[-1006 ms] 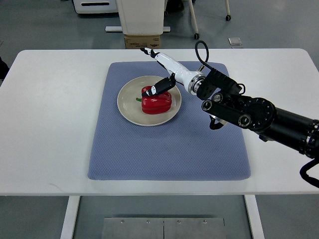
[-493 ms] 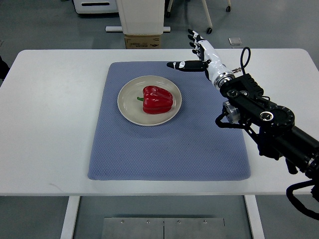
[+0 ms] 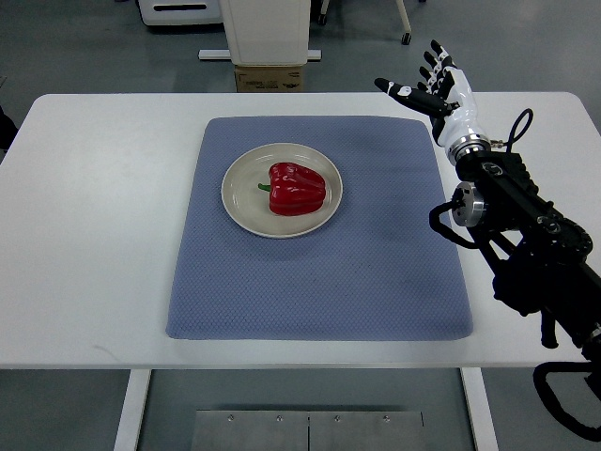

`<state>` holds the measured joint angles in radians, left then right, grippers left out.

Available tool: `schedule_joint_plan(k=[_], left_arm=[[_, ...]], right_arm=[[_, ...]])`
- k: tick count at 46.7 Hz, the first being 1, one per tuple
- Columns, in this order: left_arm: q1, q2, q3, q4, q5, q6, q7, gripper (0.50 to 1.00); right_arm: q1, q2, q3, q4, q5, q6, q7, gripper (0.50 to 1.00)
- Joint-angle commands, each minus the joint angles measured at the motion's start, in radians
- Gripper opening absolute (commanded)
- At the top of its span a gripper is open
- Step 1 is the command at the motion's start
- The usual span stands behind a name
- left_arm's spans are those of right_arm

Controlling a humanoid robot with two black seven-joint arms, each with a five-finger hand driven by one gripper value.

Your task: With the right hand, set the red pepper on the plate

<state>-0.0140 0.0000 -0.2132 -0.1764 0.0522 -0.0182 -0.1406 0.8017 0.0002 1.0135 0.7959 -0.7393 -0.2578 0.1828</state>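
A red pepper (image 3: pixel 297 188) with a short green stem lies on the cream plate (image 3: pixel 240 202), which sits on the far left part of the blue mat (image 3: pixel 319 272). My right hand (image 3: pixel 434 83) is up at the far right corner of the mat, well away from the plate, its fingers (image 3: pixel 439 58) spread and holding nothing. Its black arm (image 3: pixel 521 235) runs in from the right edge. No left arm shows.
The white table (image 3: pixel 94 235) carries only the mat. Beyond its far edge stand a cardboard box (image 3: pixel 269 79), a white cabinet base (image 3: pixel 266 28) and chair legs on the grey floor.
My right hand drew back from the pepper, which stays on the plate, to the right and away toward the table's far edge with its fingers spread.
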Motion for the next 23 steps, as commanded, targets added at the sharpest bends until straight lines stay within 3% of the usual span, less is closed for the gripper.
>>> schedule_joint_plan(k=[1,23], left_arm=[[0.000,0.000,0.000,0.000,0.000,0.000,0.001,1.000],[0.000,0.000,0.000,0.000,0.000,0.000,0.001,1.000]], right_arm=[[-0.010,0.000,0.008,0.000,0.000,0.000,-0.002,1.000],[-0.125,0.000,0.102,0.000,0.000,0.002,0.000,1.000]])
